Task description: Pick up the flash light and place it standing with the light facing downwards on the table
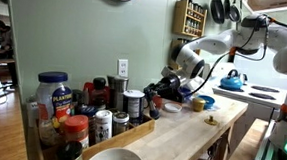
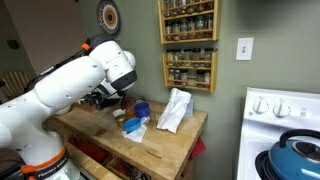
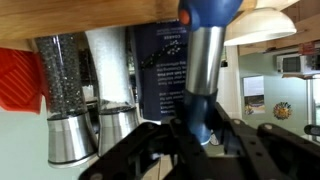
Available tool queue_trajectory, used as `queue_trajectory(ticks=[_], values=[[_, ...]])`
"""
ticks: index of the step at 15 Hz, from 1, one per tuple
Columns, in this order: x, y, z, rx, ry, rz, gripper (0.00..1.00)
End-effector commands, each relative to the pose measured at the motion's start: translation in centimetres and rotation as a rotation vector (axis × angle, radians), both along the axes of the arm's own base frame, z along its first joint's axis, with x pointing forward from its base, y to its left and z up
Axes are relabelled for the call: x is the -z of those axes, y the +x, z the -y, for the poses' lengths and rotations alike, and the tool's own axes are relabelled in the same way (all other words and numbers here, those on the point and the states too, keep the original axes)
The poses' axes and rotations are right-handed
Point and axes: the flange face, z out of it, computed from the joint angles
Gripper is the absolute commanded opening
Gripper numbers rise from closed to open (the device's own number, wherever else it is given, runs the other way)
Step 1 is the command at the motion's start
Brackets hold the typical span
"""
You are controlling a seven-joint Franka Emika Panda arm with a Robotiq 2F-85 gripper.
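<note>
In an exterior view, dark-lidded jars [image 1: 81, 111] crowd the left of the wooden surface [image 1: 180, 132]; the hand [image 1: 169, 87] sits mid-frame among dark things, where the flash light cannot be made out. In an exterior view, wall racks [image 2: 188, 43] at upper centre hold spice jars [image 2: 190, 22]. In the wrist view, a pepper mill [image 3: 60, 70] and salt mill [image 3: 108, 65], both filled, stand left of a dark carton [image 3: 160, 80] with unreadable white writing; the hand is clamped on the silver cylinder [image 3: 205, 60] at centre

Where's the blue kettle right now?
The blue kettle sits on the white stove, in the lower right corner of an exterior view, just past the end of the wooden table.
</note>
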Motion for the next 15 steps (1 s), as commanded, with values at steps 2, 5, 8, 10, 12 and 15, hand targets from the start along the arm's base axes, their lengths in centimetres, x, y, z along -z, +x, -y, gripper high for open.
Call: queue_trajectory(ticks=[2, 5, 8, 10, 12, 15], values=[[1.7, 0.1, -0.1, -0.01, 0.099, 0.025, 0.08], [2.5, 0.1, 0.0, -0.007, 0.126, 0.023, 0.08], [3.2, 0.0, 0.2, -0.005, 0.16, 0.017, 0.08], [3.4, 0.1, 0.2, -0.002, 0.172, 0.014, 0.08], [3.6, 0.2, 0.4, 0.005, 0.165, 0.016, 0.56], [3.7, 0.3, 0.6, 0.004, 0.148, 0.01, 0.66]])
